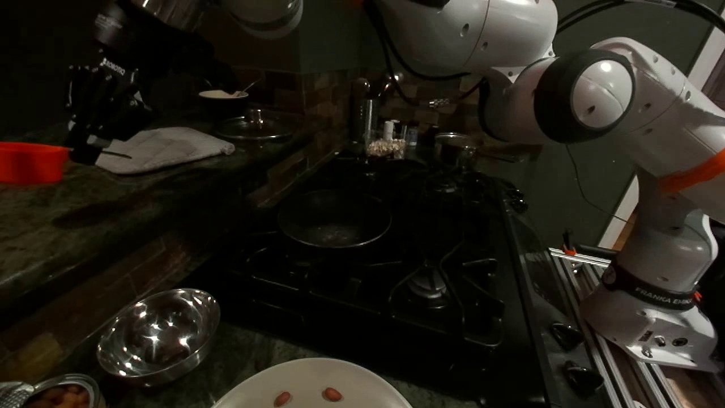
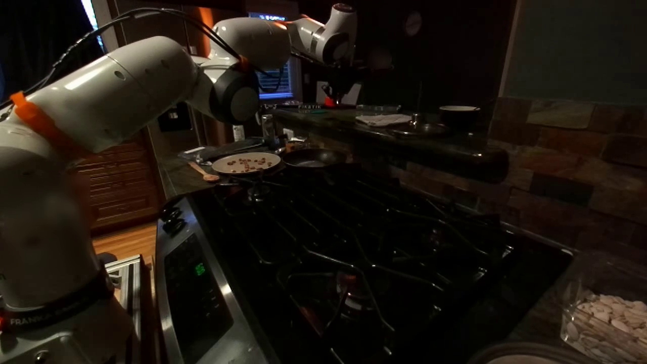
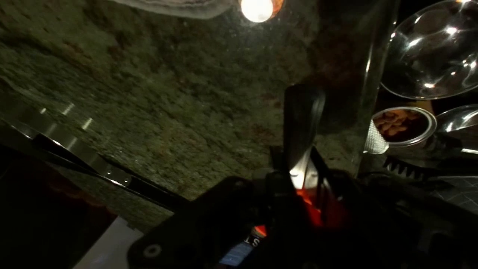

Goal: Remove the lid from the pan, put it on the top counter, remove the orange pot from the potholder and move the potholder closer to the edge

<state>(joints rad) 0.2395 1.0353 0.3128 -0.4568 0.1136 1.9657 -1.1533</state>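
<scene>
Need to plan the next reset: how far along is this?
Looks done: the lid sits on the top counter and the pan is uncovered. In hand: the gripper holds the orange pot, off the potholder. Left, probably: setting it down, then moving the potholder, which lies back from the counter's edge.

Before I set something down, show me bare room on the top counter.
The top counter is bare between the potholder, a long bar and the edge facing the steel bowl; the gripper hangs over one end. Crowded: around potholder, lid and dark bowl.
</scene>
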